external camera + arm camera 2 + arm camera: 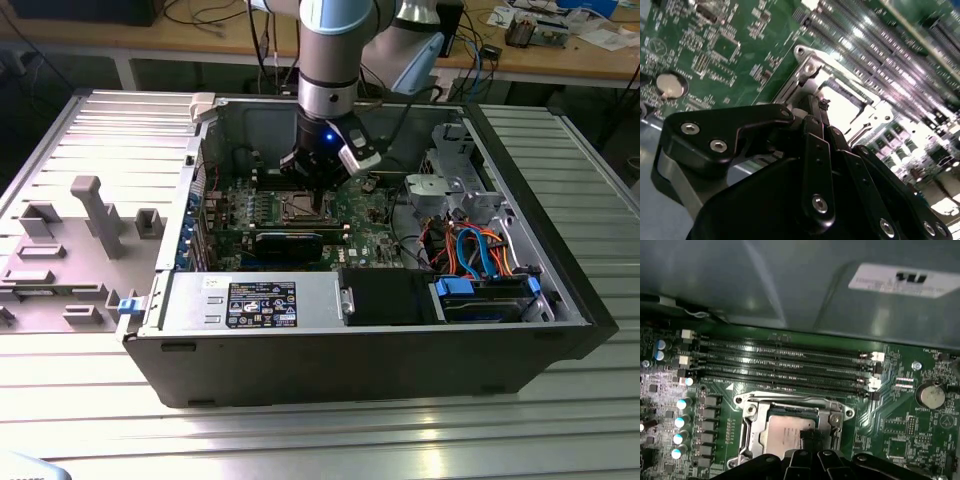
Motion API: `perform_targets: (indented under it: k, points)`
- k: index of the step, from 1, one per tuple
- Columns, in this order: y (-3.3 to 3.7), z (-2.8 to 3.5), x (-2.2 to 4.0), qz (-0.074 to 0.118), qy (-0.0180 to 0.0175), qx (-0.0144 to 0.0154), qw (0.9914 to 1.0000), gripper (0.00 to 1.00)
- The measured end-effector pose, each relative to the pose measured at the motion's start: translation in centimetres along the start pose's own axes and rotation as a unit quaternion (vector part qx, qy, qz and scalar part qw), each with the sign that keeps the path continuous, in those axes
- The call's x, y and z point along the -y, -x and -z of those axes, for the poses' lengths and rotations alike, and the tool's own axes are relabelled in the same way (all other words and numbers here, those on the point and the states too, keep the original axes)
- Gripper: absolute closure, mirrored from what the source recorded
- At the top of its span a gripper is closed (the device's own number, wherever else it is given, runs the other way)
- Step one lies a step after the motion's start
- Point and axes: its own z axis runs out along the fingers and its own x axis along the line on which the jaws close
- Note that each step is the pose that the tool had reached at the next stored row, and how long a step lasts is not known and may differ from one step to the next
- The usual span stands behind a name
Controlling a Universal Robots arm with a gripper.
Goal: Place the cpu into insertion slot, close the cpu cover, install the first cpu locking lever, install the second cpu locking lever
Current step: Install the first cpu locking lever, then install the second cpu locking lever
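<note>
Two steps look settled, judging by the first wrist view: the cpu (790, 434) lies flat in the insertion slot (751, 437), and the cpu cover (752, 412) seems to be down around it, its silvery top showing through the window. Nearest the first wrist camera, the gripper (812, 437) has its black fingertips drawn close together right over the near edge of the chip; whether they pinch anything or merely press there I cannot tell. In the second wrist view the black linkage ends in a narrow tip (824, 106) against the bright metal frame (807, 62). So the step in hand is probably seating the cover or catching a locking lever, though no lever is clearly made out. To do it well, the push should stay straight down on the frame's metal, never skidding onto the green board (900, 440). Farther off, past the socket, run the long black memory slots (785, 365), and a round coin battery (931, 396) sits on the board to one side. In the exterior view the arm (330, 60) reaches down into the open computer case (380, 350), which lies on a ribbed metal table (90, 420).
</note>
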Motion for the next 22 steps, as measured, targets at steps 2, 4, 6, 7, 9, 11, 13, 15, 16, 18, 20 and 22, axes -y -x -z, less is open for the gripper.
perform_targets:
  k: [2,4,6,7,9,11,13,15,16,18,20,22]
  points:
    - [-0.05,0.00,0.38,0.000,-0.0005,-0.0001,1.00000,0.89]
    - [-0.08,0.00,0.62,0.000,-0.0006,-0.0001,1.00000,0.89]
    - [-0.10,0.04,0.77,0.000,-0.0007,-0.0001,1.00000,0.89]
    - [-0.11,0.08,0.83,0.000,-0.0008,-0.0001,1.00000,0.89]
    - [-0.12,0.22,0.96,0.000,-0.0009,-0.0001,1.00000,0.89]
    - [-0.14,0.38,1.05,0.000,-0.0011,-0.0001,1.00000,0.89]
    - [-0.15,0.59,1.19,0.000,-0.0016,-0.0001,1.00000,0.89]
    - [-0.16,0.68,1.29,0.000,-0.0021,-0.0003,1.00000,0.89]
    - [-0.17,0.72,1.37,0.000,-0.0024,-0.0003,1.00000,0.89]
    - [-0.22,3.70,1.67,0.000,-0.0061,-0.0007,0.99998,0.89]
    - [-0.23,3.85,1.67,0.000,-0.0061,-0.0007,0.99998,0.89]
    - [-0.23,3.94,1.67,0.000,-0.0061,-0.0007,0.99998,0.89]
